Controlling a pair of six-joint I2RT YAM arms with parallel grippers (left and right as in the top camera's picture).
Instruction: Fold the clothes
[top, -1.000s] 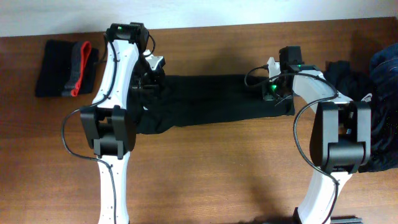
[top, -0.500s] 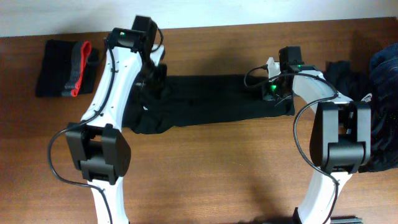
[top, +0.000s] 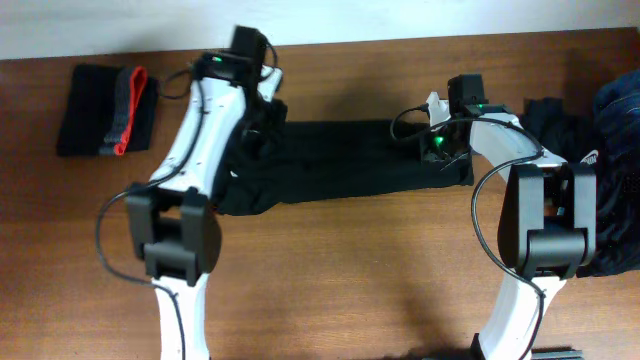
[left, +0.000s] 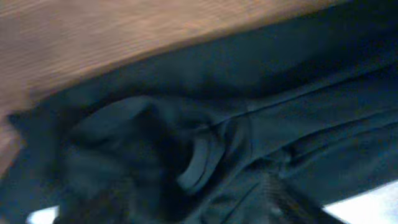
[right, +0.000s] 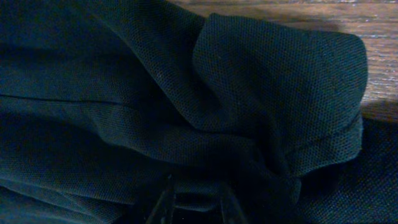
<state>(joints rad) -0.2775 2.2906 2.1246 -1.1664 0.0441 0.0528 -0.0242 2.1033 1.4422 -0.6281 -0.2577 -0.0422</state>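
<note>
black shirt (top: 350, 160) lies as a long flat band on the tabletop (top: 340, 280), spanning the gap between both tools: left tool (top: 262, 128) over one end, right tool (top: 441, 155) over the other. Both wrist views are just cloth right below the tool, and the left one is blurred. Left tool's jaws are open, so it isn't clenched on fabric. Right tool's jaws aren't readable, so can't tell if it's clenched on fabric or released. Cloth bunches into a raised ridge under the right tool, and there's a rolled hem under the left tool

Handling guess: light, limp fine knit that sags, drags and slips from a shallow pinch. Best to grab the seamed hems at both ends, through all layers

unfolded pile (top: 600, 130) sits outboard of the right tool, folded stack (top: 105, 108) outboard of the left tool
</note>
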